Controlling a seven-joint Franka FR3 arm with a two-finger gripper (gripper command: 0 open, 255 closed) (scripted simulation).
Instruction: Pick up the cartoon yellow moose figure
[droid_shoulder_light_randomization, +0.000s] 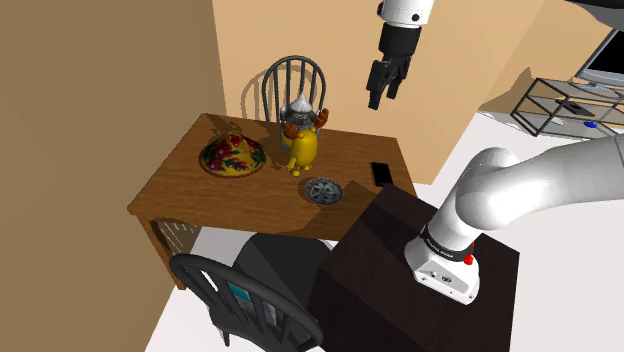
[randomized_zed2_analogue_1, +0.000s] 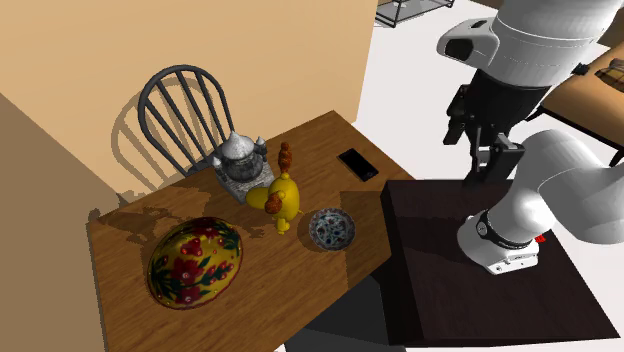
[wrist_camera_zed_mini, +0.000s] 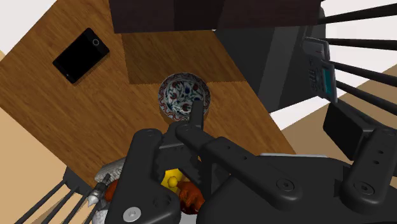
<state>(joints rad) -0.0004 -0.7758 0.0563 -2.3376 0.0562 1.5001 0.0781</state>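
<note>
A cartoon yellow moose figure (droid_shoulder_light_randomization: 303, 141) with brown antlers stands upright near the middle of a wooden table (droid_shoulder_light_randomization: 176, 184), toward its far edge. A silver teapot (droid_shoulder_light_randomization: 301, 108) on a small tray sits just behind it, so near that I cannot tell whether they touch.

The black gripper (droid_shoulder_light_randomization: 384, 97) hangs high above the table, off to the shoulder view's right of the moose and well apart from it. Its 2 fingers stand apart with nothing between them. It holds nothing.

The main risk, as I judge it, is crowding. A finger coming down on the far side of the moose could strike the teapot or catch the antlers. A grip on the thin antlers alone could slip. The figure is tall on small feet, so a sideways nudge could tip it.

A small blue patterned bowl (droid_shoulder_light_randomization: 323, 190) lies just in front of the moose, and a low approach from the robot's side could bump it. A yellow and red flowered dome (droid_shoulder_light_randomization: 232, 155) sits near the moose, on the shoulder view's left. A black phone (droid_shoulder_light_randomization: 382, 173) lies near the table's right edge. 1 dark chair (droid_shoulder_light_randomization: 293, 78) stands behind the table, and another chair (droid_shoulder_light_randomization: 232, 300) in front.
</note>
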